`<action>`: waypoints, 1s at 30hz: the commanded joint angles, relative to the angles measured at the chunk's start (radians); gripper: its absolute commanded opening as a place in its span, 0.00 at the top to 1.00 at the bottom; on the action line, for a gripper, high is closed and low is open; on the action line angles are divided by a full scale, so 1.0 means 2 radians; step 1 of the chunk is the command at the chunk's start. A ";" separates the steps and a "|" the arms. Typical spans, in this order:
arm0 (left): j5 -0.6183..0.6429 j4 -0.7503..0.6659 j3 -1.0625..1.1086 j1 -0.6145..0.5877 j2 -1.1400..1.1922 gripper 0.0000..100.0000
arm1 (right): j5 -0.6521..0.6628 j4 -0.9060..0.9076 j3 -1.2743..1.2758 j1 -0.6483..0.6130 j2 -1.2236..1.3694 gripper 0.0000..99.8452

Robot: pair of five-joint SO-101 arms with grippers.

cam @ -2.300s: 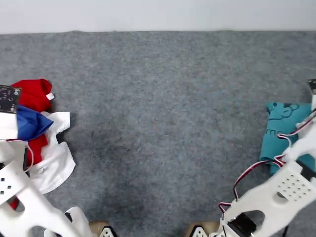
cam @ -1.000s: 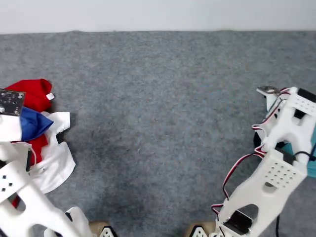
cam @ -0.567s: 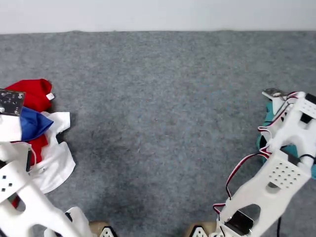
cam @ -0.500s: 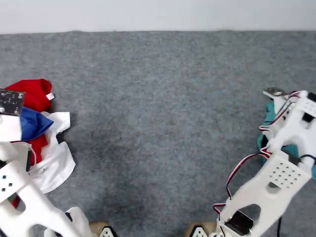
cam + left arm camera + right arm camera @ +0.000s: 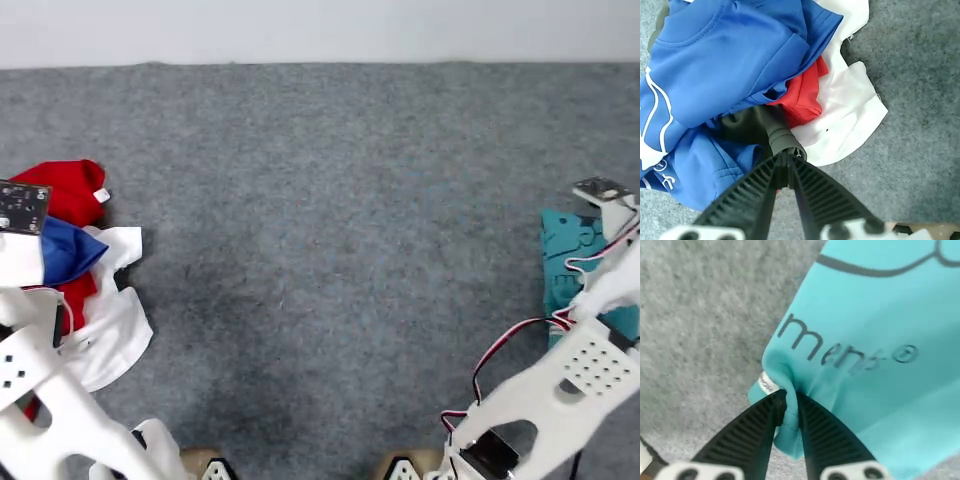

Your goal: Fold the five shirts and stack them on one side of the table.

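At the table's left edge lies a loose pile: a red shirt [image 5: 70,190], a blue shirt [image 5: 65,250] and a white shirt [image 5: 110,320]. My left gripper [image 5: 788,152] hangs shut just above the pile, over where the blue shirt [image 5: 725,60], red shirt [image 5: 805,97] and white shirt [image 5: 850,115] meet. A folded teal shirt [image 5: 565,250] lies at the right edge. My right gripper [image 5: 788,399] is shut on a bunched edge of the teal shirt [image 5: 880,315]. The right arm [image 5: 590,370] covers part of that shirt from above.
Grey felt [image 5: 320,200] covers the table, with wide bare room between the pile and the teal shirt. A pale wall [image 5: 320,30] runs along the far edge. The left arm [image 5: 40,390] stands at the front left corner.
The right gripper moved from near the table's right edge in to the teal shirt's inner side. The left arm and the pile kept still.
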 commanded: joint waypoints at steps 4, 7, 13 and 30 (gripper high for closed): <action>-0.002 -0.005 -0.007 0.003 -0.013 0.98 | 0.005 0.023 0.043 0.004 -0.030 0.96; -0.002 -0.008 -0.004 0.004 -0.012 0.98 | 0.005 0.022 0.080 -0.006 -0.060 0.92; -0.002 -0.008 -0.004 0.004 -0.010 0.98 | 0.005 0.022 0.113 -0.018 -0.095 0.91; -0.002 -0.009 -0.003 0.005 -0.009 0.98 | 0.002 0.022 0.115 -0.029 -0.150 0.97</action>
